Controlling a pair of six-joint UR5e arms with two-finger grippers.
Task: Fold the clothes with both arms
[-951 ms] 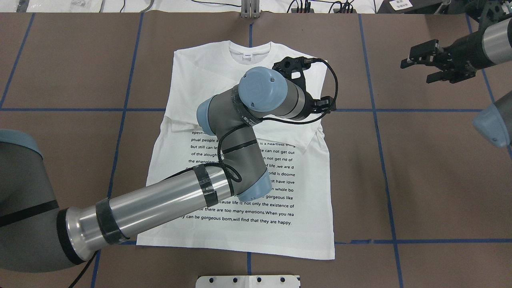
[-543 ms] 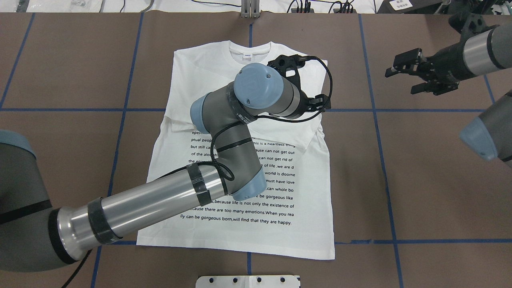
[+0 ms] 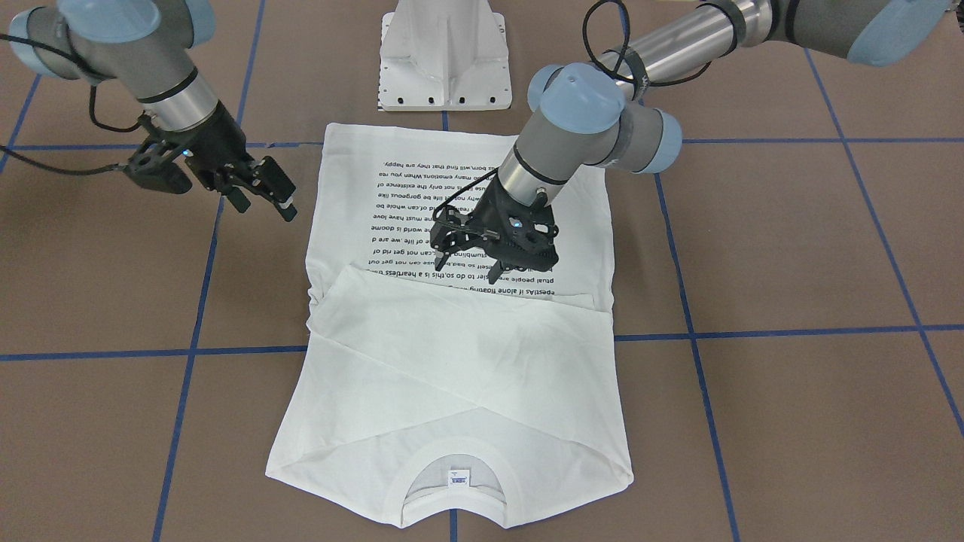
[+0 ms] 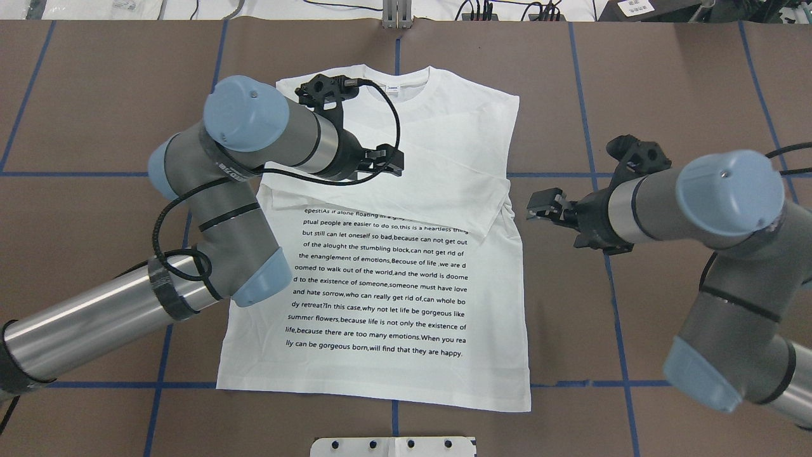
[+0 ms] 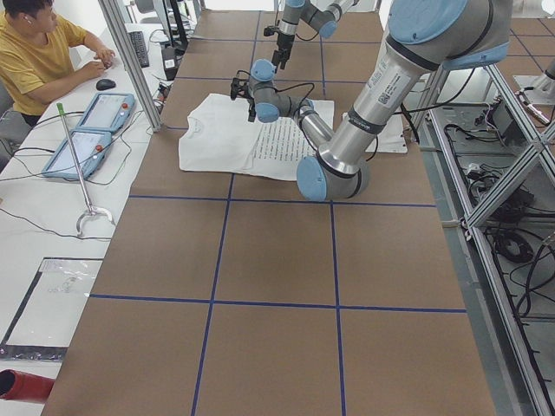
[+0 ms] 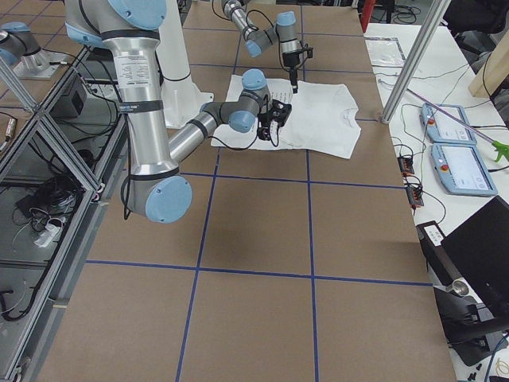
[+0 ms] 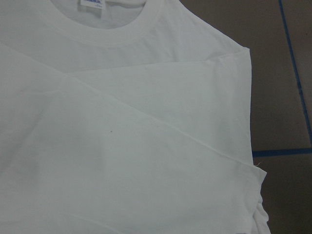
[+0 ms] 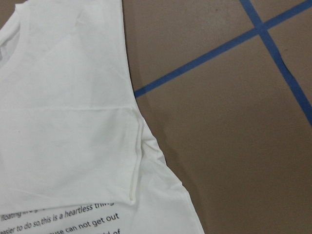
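The left tool [image 3: 467,269] hangs with its two fingers spread and nothing between them, pointing down at the cloth. Straight below it lies the white T-shirt [image 4: 393,279], spread flat on the bench [image 4: 666,95] with its printed side up. The tool sits over the chest area, right at the top line of the black text block [image 4: 380,282]. That block runs from there back toward the robot. Beyond the tool, away from the robot, both sleeves are folded in across the chest. Their edges cross in slanting creases, and past them comes the ribbed collar [image 7: 122,36] with its small neck label [image 7: 90,4]. The left wrist camera shows this fabric and some brown bench with blue tape from above, and none of the fingers.

The right tool [image 4: 539,209] is also spread and empty. It is over bare brown bench, just beside the shirt's side edge at the level of the folded sleeve. The shirt lies from it toward the left tool. Its wrist camera looks down on that edge, the first lines of print and blue tape lines [image 8: 263,34] crossing on the bench.

Nearer the robot, just past the hem, stands a white pedestal base [image 3: 444,60]. At the far bench side, a person in a yellow top [image 5: 39,56] sits at a desk.
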